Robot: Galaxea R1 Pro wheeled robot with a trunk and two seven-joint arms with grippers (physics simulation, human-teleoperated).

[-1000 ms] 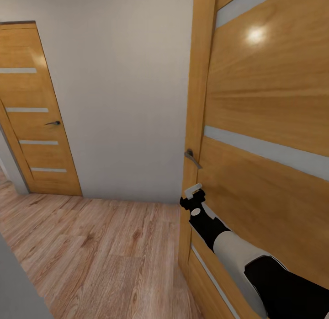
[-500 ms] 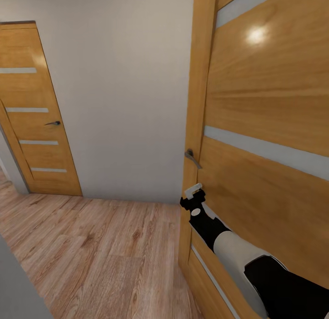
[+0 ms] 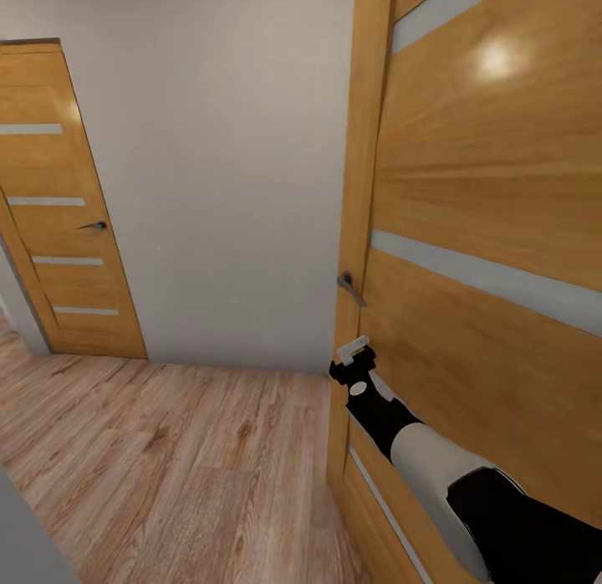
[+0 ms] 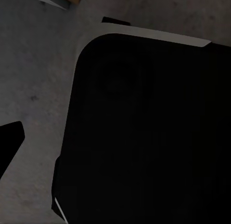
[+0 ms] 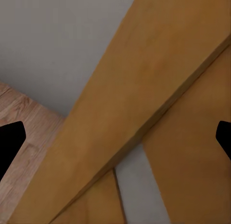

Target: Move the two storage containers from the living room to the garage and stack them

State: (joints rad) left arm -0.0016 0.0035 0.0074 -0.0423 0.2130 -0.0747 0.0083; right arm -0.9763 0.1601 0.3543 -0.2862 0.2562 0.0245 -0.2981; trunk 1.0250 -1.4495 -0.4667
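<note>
The two storage containers are out of view. I face a hallway with light wood plank flooring point(image 3: 167, 475). My right arm reaches forward along a large wooden door point(image 3: 485, 233) at the right, and my right gripper point(image 3: 354, 351) sits just below that door's grey lever handle point(image 3: 351, 288). In the right wrist view the two black fingertips point(image 5: 10, 142) stand far apart at the frame's edges, with only the door's edge point(image 5: 139, 103) between them. In the left wrist view one black fingertip point(image 4: 9, 139) shows beside a large dark rounded body point(image 4: 149, 132) over grey ground.
A second wooden door point(image 3: 63, 207) with grey glass strips and a small handle stands shut at the far left. A plain white wall point(image 3: 226, 174) fills the space between the two doors. A grey edge point(image 3: 21, 525) intrudes at the lower left.
The whole picture has slid slightly to the left, so the camera has moved a little. My right arm holds the same place in the view.
</note>
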